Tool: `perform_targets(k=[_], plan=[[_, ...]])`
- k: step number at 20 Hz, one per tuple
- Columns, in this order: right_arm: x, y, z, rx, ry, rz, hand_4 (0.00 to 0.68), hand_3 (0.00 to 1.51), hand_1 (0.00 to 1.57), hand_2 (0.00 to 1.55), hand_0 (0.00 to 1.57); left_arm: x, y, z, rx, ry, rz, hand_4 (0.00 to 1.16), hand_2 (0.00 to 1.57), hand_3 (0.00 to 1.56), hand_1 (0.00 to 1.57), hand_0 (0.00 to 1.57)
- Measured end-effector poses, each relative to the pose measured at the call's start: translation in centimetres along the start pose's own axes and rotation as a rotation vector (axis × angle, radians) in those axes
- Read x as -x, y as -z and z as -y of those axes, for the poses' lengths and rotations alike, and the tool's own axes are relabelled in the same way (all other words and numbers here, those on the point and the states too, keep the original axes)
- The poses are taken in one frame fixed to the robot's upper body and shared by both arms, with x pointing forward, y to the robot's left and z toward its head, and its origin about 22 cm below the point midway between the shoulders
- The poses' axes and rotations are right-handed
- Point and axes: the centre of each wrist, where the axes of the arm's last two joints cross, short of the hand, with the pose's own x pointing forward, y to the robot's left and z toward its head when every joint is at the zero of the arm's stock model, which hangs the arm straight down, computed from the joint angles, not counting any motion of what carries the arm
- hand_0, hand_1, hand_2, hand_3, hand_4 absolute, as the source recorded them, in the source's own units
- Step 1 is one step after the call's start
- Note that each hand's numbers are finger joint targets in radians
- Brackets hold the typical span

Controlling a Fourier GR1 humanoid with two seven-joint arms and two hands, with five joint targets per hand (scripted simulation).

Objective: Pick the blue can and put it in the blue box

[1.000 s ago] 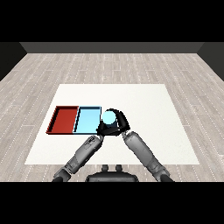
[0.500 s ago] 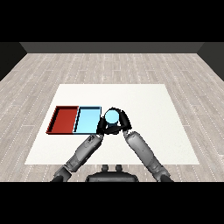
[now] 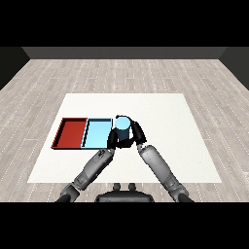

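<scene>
The blue can point(image 3: 122, 127) stands upright, its light blue top showing, at the right edge of the light blue tray point(image 3: 97, 134). My right hand point(image 3: 137, 132) is shut on the can, fingers curled round its right and back side. My left hand point(image 3: 112, 140) sits just left of and below the can, at the blue tray's near right corner, its fingers relaxed. Whether the can rests on the table or hangs above it cannot be seen. The can's lower part is hidden by the hands.
A red tray point(image 3: 71, 133) lies directly left of the blue tray, sharing a wall with it. Both trays lie on the left half of the white table point(image 3: 185, 141). Wooden floor surrounds the table.
The can and my right hand have shifted slightly left and away, closer to the blue tray's right edge. The left hand has barely moved.
</scene>
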Motion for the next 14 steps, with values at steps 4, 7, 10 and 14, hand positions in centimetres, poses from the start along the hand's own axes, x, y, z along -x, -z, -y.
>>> perform_targets(k=[4,7,10,14], plan=[[0.0,0.0,0.7,-0.026,-0.014,0.002,0.0,0.0,0.0,0.0,0.0,-0.1,0.1,-0.2,-0.013,0.014,0.005,1.13,1.57,1.49,1.57,1.57],[0.2,-0.2,2.0,-0.006,-0.006,0.007,0.0,0.0,0.0,0.0,0.0,0.2,0.1,-1.0,-0.021,0.027,0.006,1.13,1.57,1.49,1.57,1.57],[0.1,-0.8,2.7,0.04,0.039,0.005,0.0,0.0,0.0,0.0,0.0,0.7,0.0,-1.8,-0.034,0.045,0.008,1.13,1.57,1.49,1.57,1.57],[0.5,-1.5,4.8,0.114,0.076,0.007,0.0,0.0,0.0,0.0,0.0,1.5,-0.1,-3.4,-0.066,0.088,-0.009,1.13,1.57,1.48,1.57,1.57]])
